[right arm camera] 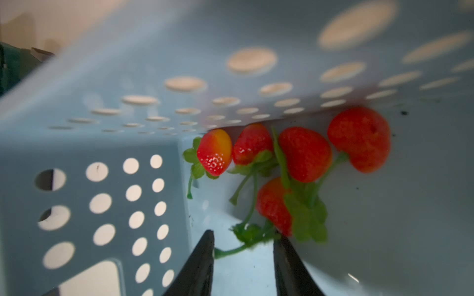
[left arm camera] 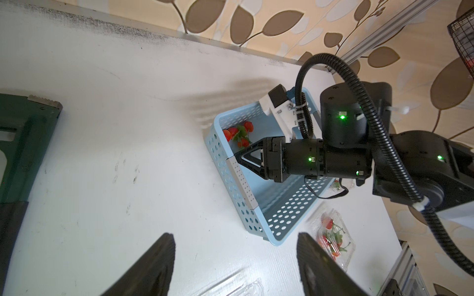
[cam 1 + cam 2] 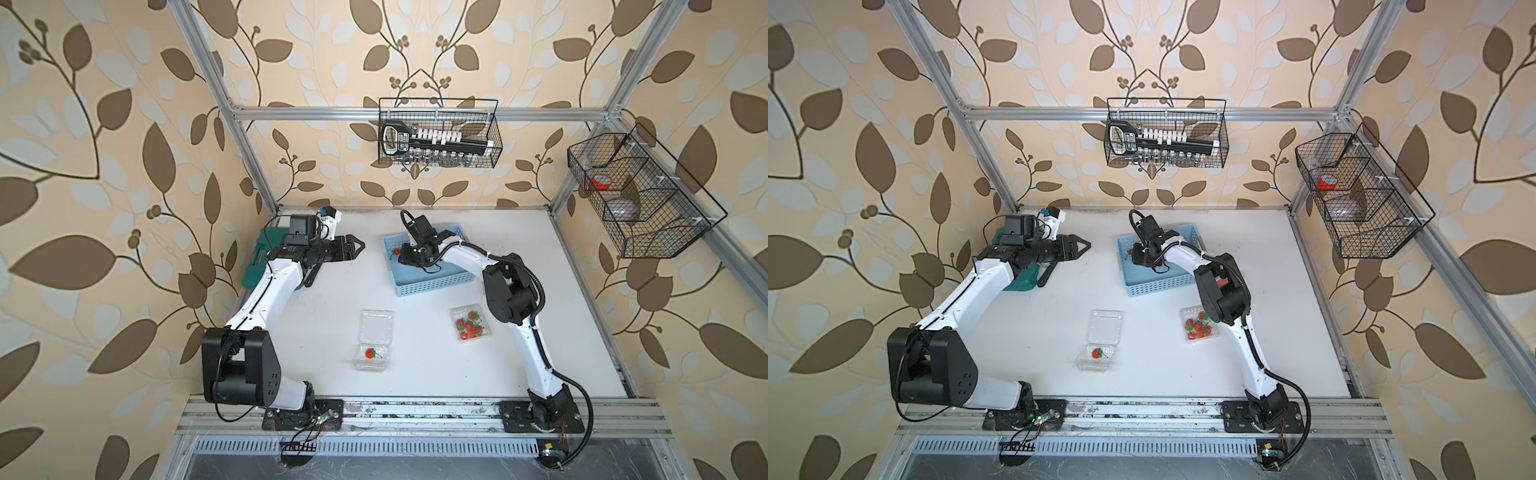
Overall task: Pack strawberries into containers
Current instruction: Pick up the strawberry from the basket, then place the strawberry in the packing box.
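Right gripper (image 1: 243,234) hangs inside the light blue perforated plastic basket (image 1: 102,143), jaws parted either side of a thin green stem (image 1: 230,251); five red strawberries (image 1: 305,153) lie just beyond, in its corner. Farther off, one clear plastic clamshell (image 3: 471,326) holds several berries; another clamshell (image 3: 372,355), lid up, holds one. Left gripper (image 2: 236,234) hovers over the white table (image 3: 332,291), jaws apart, empty.

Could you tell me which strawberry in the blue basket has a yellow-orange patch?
The strawberry nearest the corner of the basket, ending the row; the other four are red all over.
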